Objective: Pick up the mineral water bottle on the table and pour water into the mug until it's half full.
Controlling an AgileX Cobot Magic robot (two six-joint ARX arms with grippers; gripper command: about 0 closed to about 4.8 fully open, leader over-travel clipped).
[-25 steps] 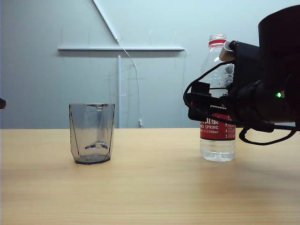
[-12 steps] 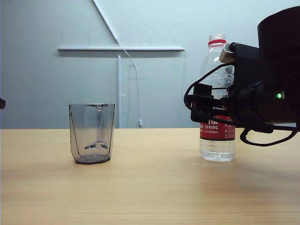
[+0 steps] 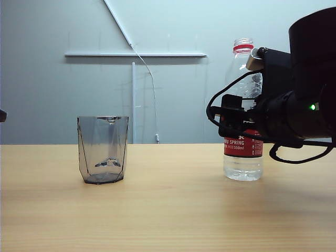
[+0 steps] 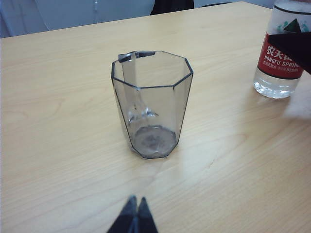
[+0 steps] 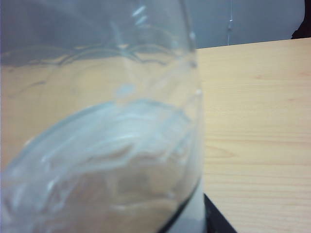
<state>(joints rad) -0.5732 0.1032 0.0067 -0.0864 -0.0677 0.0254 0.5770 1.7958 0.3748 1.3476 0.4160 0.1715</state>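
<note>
Change: right gripper, level with the label of the tall clear plastic mineral water bottle, has drawn its dark finger a little closer across the label than a second ago; bottle has not shifted.
Meaning: grasp looks under way, lift not begun.
Right pincer: around the bottle; whether it clamps yet, cannot tell.
Left gripper: clenched, parked near the mug.
Bottle: upright on the light-wood table, right side, uncapped, water low.
Mug: smoky-grey faceted tumbler, well left of bottle, seemingly empty.
</note>
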